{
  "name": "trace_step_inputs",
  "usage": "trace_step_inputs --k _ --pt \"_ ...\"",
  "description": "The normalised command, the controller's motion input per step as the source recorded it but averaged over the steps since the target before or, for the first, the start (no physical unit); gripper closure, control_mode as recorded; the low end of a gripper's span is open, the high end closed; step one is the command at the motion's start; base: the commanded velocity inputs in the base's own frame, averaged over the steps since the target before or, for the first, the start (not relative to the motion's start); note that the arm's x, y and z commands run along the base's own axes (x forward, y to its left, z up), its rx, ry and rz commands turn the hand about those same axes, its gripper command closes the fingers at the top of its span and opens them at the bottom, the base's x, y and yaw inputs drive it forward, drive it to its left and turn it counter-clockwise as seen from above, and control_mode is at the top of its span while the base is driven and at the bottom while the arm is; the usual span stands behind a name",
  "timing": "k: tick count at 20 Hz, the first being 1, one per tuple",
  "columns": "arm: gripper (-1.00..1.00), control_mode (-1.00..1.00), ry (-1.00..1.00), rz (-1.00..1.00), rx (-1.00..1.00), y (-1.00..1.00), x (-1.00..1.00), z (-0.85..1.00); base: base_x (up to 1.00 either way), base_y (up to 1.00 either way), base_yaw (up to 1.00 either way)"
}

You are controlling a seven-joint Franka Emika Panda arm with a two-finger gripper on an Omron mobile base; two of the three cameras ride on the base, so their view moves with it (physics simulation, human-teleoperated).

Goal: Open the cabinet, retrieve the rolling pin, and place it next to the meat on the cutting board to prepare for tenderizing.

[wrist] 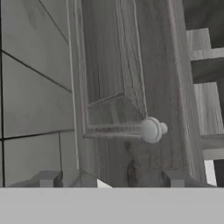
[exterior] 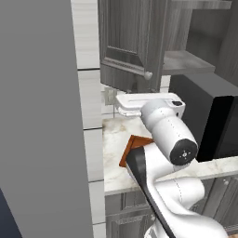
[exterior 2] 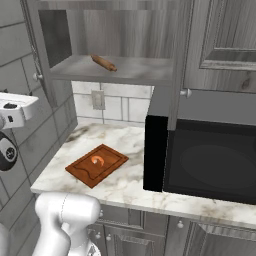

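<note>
The pin (exterior 2: 103, 62) is lying on the open cabinet (exterior 2: 115, 67) shelf. The gripper (wrist: 111, 178) is standing with fingers (wrist: 48, 178) spread wide, holding nothing, the door knob (wrist: 152, 129) just beyond them.

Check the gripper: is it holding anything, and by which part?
Nothing is held. The fingers stand apart, with the small round knob of the open grey wood-grain cabinet door ahead of them, untouched.
</note>
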Motion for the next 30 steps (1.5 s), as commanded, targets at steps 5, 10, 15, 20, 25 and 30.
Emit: trace_step_inputs --k 5,10,15,20,25,30 --pt "-1.0 -1.0 0.0 0.01 0.14 -0.31 -0.3 0.0 0.0 0.0 0.0" --pt "-1.0 -1.0 0.0 0.01 0.19 -0.44 -0.61 0.0 0.0 0.0 0.0" --pt "-1.0 -1.0 0.0 0.0 0.22 -0.51 -0.76 0.0 0.0 0.0 0.0" --pt "-1.0 -1.0 0.0 0.01 0.23 -0.53 -0.69 0.0 0.0 0.0 0.0" --pt "-1.0 -1.0 0.0 0.04 0.23 -0.52 -0.48 0.0 0.0 0.0 0.0" --pt "-1.0 -1.0 0.04 0.12 0.24 -0.38 -0.06 0.0 0.0 0.0 0.0"
